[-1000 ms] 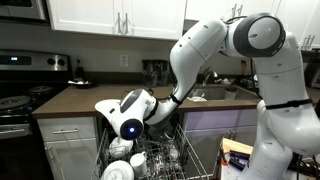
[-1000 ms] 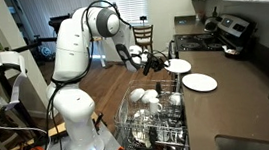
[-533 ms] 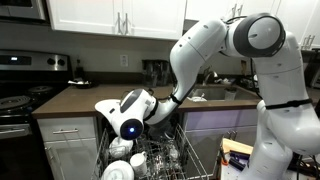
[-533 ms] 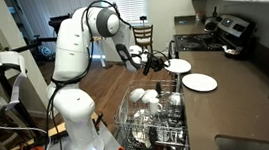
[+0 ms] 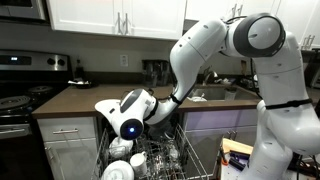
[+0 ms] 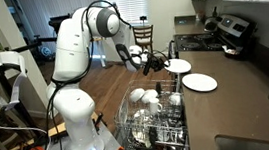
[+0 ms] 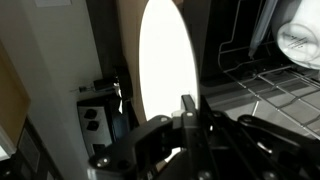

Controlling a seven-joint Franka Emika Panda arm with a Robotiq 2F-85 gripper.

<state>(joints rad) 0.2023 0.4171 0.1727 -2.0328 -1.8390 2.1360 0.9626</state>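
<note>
My gripper [image 7: 190,108] is shut on the rim of a white plate [image 7: 165,60], which stands edge-on and fills the middle of the wrist view. In an exterior view the gripper [image 6: 161,62] holds this plate [image 6: 178,66] out over the far end of the open dishwasher rack [image 6: 129,114]. From the other side the plate [image 5: 106,105] shows as a white edge beside the wrist, above the rack [image 5: 190,160]. The rack's wires [image 7: 270,90] and a white bowl [image 7: 300,35] lie to the right of the plate.
A second white plate [image 6: 199,82] lies on the dark counter [image 6: 237,94]. The rack holds several white bowls and cups [image 6: 149,100]. A stove [image 5: 18,85] stands at the counter's end, a sink [image 5: 215,93] behind the arm, and a chair [image 6: 145,34] in the background.
</note>
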